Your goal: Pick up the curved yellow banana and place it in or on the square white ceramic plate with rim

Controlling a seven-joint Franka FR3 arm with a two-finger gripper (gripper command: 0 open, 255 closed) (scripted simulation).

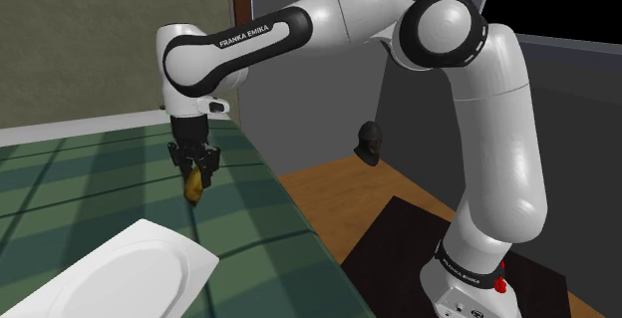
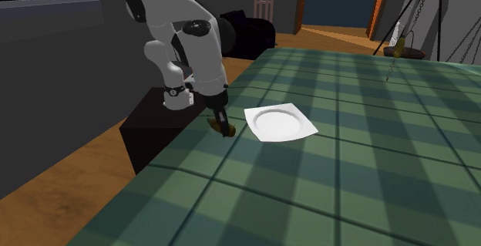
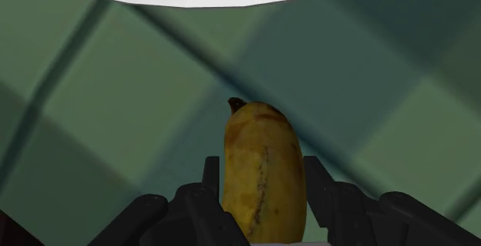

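One hand [image 1: 196,172] gripping one yellow-brown banana [image 3: 262,176] over green checked table [image 2: 370,175]; one white square plate [image 2: 279,122] near

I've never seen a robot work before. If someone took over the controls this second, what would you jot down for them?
Gripper: shut on the banana, which lies roughly level between the fingers.
Where: just over the green checked tablecloth, beside the white square plate, not above it. The plate is bare.
Done: the banana is grasped.
Left: carry it over the plate, lower it and let go.
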